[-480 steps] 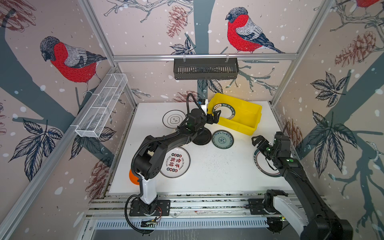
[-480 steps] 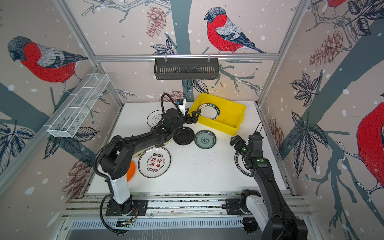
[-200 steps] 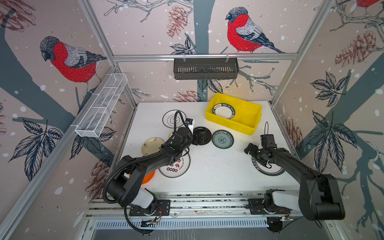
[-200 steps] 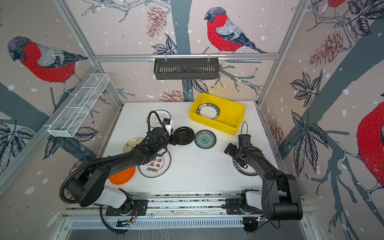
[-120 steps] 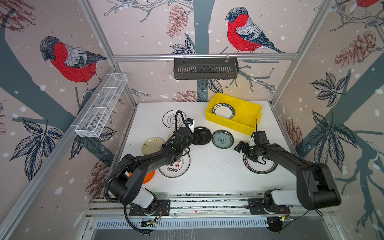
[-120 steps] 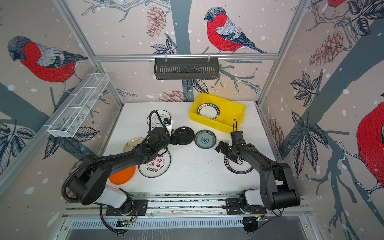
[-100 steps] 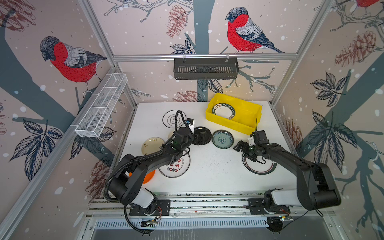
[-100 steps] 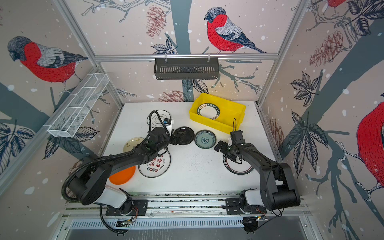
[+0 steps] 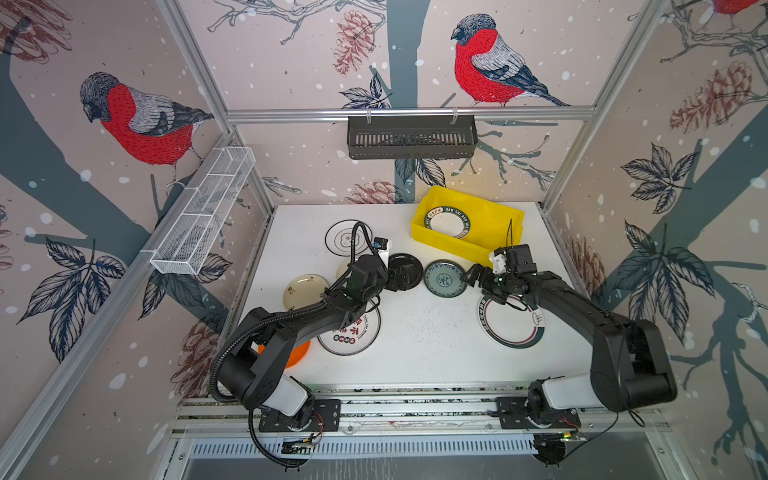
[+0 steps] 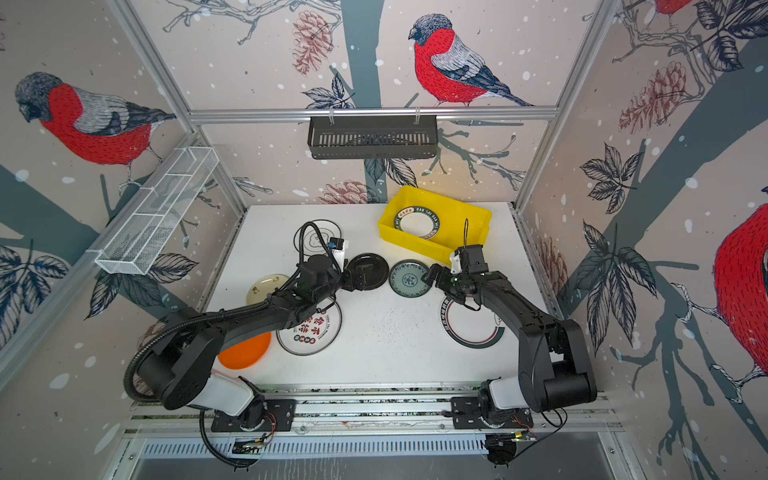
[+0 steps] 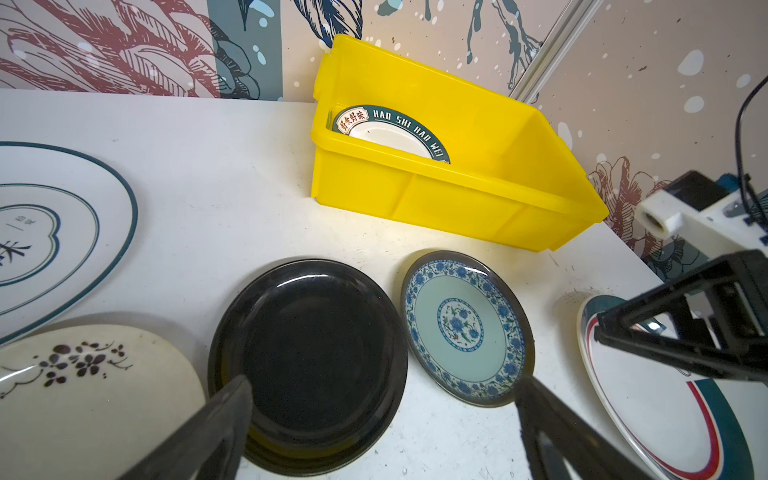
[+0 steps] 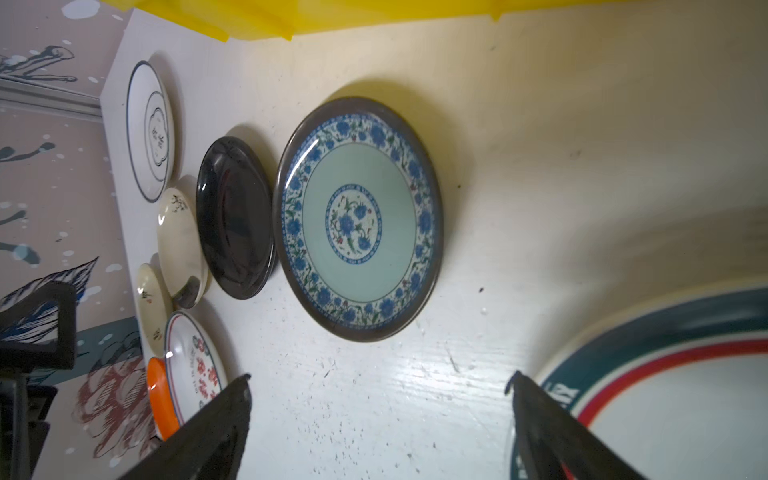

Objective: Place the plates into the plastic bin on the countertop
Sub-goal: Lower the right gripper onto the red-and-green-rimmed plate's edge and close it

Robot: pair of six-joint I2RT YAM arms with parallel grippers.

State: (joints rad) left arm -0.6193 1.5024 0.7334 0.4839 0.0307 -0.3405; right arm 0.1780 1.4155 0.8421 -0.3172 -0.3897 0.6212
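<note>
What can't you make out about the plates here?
- Plain orange round plate: mostly under the left arm in a top view.
- White round plate with red characters: far part covered by that arm in a top view.
- Cream round plate with a dark sprig: cut off by the left wrist view's edge.
- White dark-rimmed plate inside the yellow plastic bin: near part behind the bin's wall, left wrist view.

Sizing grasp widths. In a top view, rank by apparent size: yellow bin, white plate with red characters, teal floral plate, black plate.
1. yellow bin
2. white plate with red characters, partly covered
3. teal floral plate and black plate: they look about alike, and the black one is partly covered, so they are not ranked.
</note>
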